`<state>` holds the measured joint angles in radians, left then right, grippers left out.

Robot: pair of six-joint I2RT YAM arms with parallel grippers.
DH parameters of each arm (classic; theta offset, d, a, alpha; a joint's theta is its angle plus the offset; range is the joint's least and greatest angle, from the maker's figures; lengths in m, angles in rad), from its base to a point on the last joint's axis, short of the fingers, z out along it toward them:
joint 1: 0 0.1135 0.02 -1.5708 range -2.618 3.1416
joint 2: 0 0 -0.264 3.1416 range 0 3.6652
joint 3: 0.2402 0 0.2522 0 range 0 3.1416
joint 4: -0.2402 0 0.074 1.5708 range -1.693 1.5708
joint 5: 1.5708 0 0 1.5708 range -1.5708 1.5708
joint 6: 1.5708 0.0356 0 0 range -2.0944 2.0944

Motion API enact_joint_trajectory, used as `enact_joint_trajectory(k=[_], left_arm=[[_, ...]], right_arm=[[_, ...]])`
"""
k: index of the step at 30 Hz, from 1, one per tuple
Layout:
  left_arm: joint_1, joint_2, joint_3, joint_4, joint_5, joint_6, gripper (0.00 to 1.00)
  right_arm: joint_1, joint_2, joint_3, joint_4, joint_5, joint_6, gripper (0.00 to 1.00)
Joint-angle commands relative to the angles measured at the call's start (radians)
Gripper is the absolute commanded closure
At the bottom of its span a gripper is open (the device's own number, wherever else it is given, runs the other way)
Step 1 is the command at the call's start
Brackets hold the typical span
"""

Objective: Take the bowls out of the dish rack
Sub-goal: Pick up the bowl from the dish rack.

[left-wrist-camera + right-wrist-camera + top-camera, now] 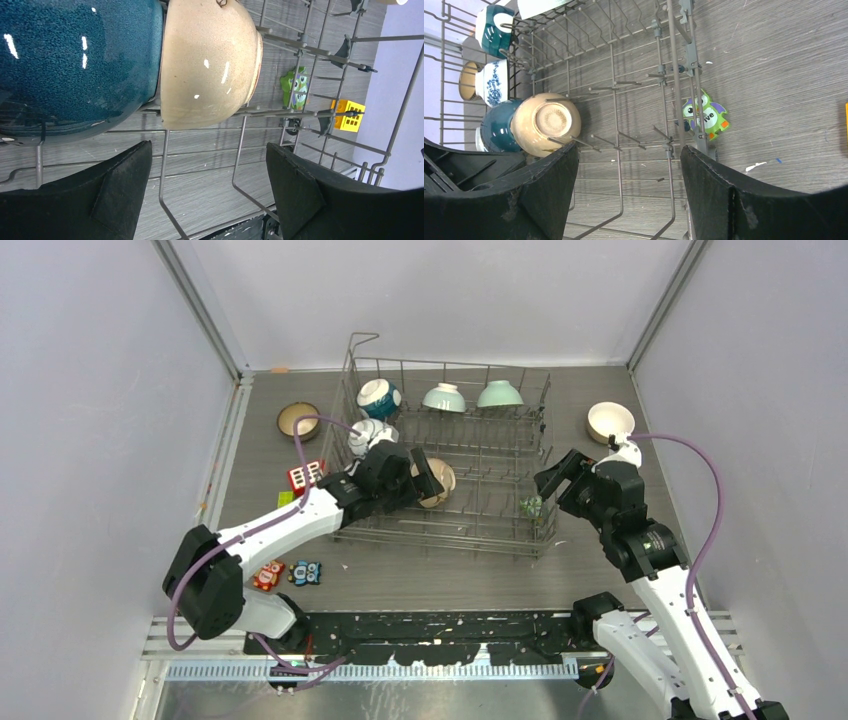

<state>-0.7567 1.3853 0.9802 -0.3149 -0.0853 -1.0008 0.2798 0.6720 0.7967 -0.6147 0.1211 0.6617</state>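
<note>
Only 1 word can be read: "5ive", possibly "five", in black on the white belly of the green owl toy (pixel 704 116), at the dish rack's (pixel 480 470) 4 o'clock corner in the top view.

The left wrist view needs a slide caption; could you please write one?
Open left gripper faces a beige bowl beside a dark teal bowl in the dish rack.

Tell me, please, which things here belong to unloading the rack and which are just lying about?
Job: dish rack, beige bowl, teal bowl, mint bowls, patterned bowls, brown bowl, cream bowl.
Lying about: owl toy, yellow block, red block, small toys.
</note>
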Motion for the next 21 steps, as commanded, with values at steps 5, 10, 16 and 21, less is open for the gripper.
enact_joint_trajectory(k=[5,10,16,21], left_arm=[[0.003,0.032,-0.024,0.144,-0.008,-0.028,0.17],[0.003,0.043,-0.043,0.197,0.005,-0.023,0.23],[0.003,0.047,-0.051,0.199,-0.006,0.005,0.26],[0.003,0.032,-0.058,0.169,-0.048,0.062,0.23]], right_arm=[[0.004,-0.006,0.030,0.024,0.015,0.008,0.21],[0.004,-0.011,0.031,0.017,0.023,0.001,0.21],[0.004,-0.017,0.022,0.017,0.025,-0.002,0.21],[0.003,-0.020,0.015,0.018,0.029,-0.007,0.21]])
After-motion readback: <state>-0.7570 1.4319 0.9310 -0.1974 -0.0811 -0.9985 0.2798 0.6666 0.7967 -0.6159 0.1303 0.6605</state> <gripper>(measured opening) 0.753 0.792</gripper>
